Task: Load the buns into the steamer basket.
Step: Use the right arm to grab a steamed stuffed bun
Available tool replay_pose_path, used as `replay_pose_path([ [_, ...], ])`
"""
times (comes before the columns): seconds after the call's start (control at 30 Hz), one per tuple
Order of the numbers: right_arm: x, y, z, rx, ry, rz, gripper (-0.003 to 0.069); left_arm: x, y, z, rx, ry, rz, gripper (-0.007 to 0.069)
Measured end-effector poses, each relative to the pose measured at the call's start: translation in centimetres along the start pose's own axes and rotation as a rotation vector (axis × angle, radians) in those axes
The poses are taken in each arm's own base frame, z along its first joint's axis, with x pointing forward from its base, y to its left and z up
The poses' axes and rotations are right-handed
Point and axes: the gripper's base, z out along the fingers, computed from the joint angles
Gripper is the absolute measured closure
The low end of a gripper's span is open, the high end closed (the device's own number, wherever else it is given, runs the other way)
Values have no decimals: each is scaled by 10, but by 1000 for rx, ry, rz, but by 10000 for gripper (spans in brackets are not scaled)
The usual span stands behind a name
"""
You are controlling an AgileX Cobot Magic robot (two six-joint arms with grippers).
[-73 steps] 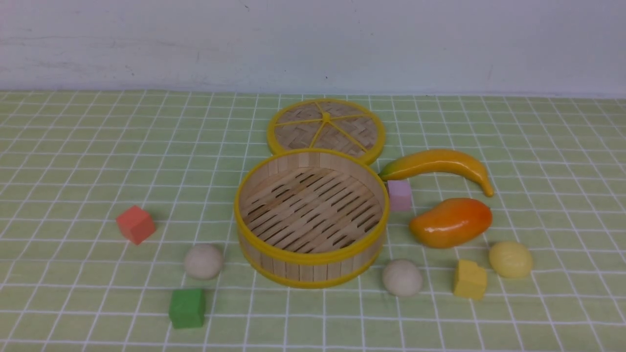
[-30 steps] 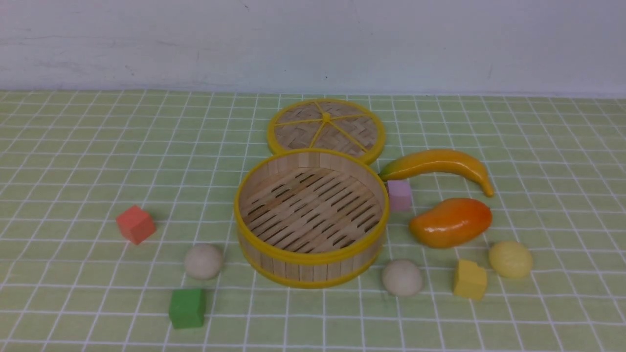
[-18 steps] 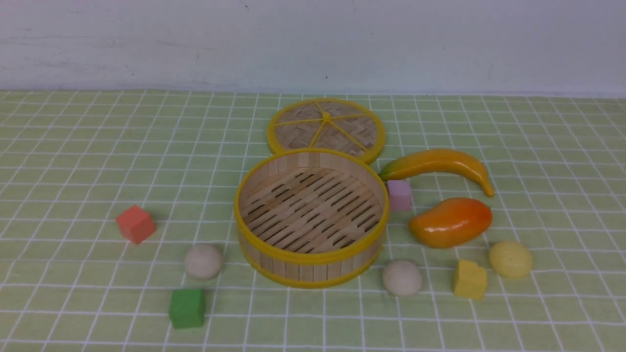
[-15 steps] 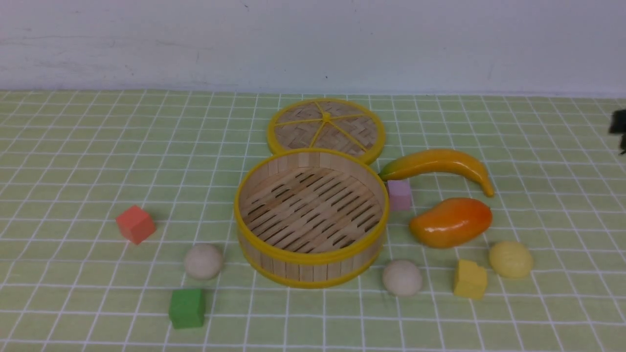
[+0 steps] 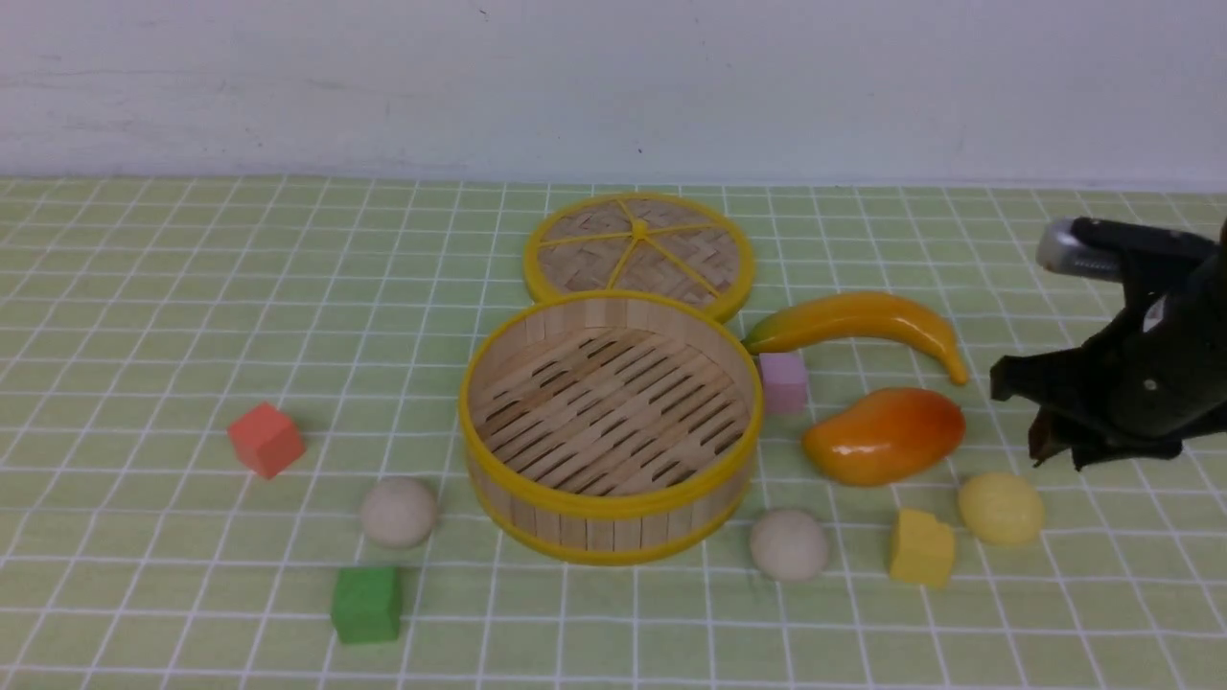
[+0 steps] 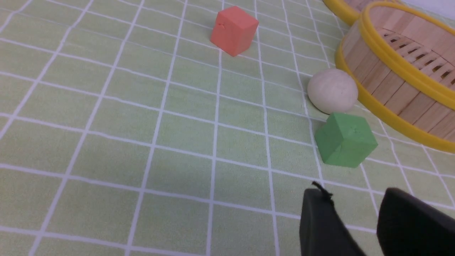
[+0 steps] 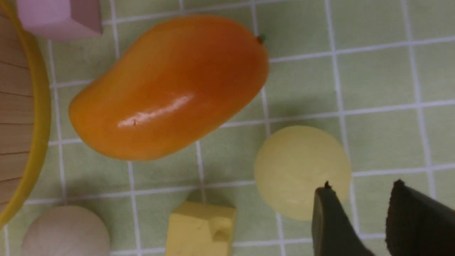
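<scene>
The right gripper point(image 5: 1021, 417) hangs low beside the yellow bun point(image 5: 1001, 508), on its far side. Its jaws are a little apart with nothing between them. In the wrist view its fingers point(image 7: 330, 224) overlap that bun's edge, though the angle makes it hard to say whether they touch it or ride above it. The left gripper point(image 6: 353, 190) is also slightly spread and empty, low over the cloth point(image 5: 173, 316) near the green cube point(image 6: 344, 139).

None of the task is done. The basket point(image 5: 610, 503) is empty. All three buns lie on the cloth outside it:
- The yellow bun is well to the basket's right, past the yellow cube point(image 5: 921, 548) and in front of the mango point(image 5: 882, 434).
- The right beige bun point(image 5: 788, 544) is just off the basket's near right wall.
- The left beige bun point(image 5: 399, 512) is near the left wall, just behind the green cube.

By my reading the yellow bun is the first to be taken, so three pick-ups and three drops remain.

The right arm runs off the front view's edge, and the left arm does not show there at all. Each wrist view shows only the finger ends. The basket's near wall hides a strip of its floor.
</scene>
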Motion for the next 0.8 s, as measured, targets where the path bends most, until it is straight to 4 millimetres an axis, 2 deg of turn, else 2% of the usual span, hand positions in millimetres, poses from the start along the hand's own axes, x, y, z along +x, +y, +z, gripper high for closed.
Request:
replay_pose_path([
  [0.33, 2, -2, 44, 11, 51, 13, 418, 0, 0, 0, 0, 0, 0, 386],
  [0.47, 2, -3, 46, 12, 52, -6, 421, 0, 0, 0, 0, 0, 0, 386],
  [0.57, 2, -3, 46, 12, 50, -14, 452, 0, 0, 0, 0, 0, 0, 386],
  [0.63, 2, -3, 46, 12, 51, -21, 547, 0, 0, 0, 0, 0, 0, 386],
  [0.73, 2, -3, 46, 12, 54, -21, 652, 0, 0, 0, 0, 0, 0, 386],
  [0.8, 3, -3, 45, 13, 59, -22, 669, 0, 0, 0, 0, 0, 0, 386],
])
